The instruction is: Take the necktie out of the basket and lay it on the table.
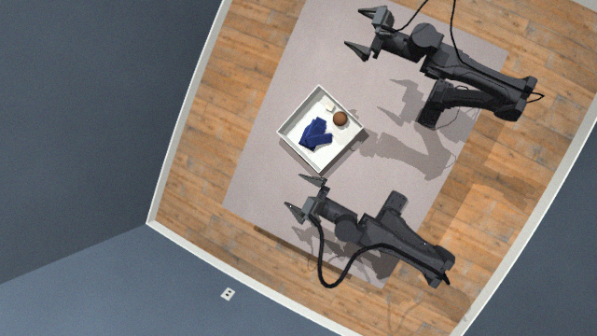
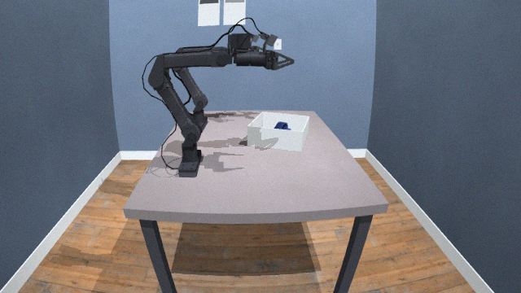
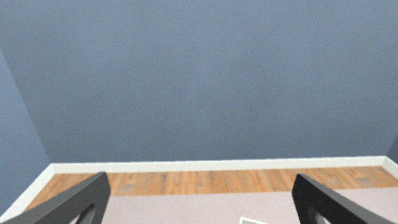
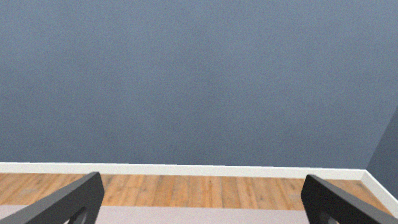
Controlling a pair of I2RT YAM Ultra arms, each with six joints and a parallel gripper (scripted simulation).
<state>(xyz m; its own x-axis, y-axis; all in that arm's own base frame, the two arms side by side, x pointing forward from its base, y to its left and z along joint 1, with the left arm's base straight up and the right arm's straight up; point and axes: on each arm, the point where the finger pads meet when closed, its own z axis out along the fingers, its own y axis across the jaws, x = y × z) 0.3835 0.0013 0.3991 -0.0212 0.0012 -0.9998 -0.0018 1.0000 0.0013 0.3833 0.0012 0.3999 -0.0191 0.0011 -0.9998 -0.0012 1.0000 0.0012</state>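
Blue walls (image 1: 84,93) (image 2: 326,73) (image 3: 200,80) (image 4: 200,80), wooden floor (image 1: 219,107) (image 2: 244,248) (image 3: 200,183) (image 4: 200,191).
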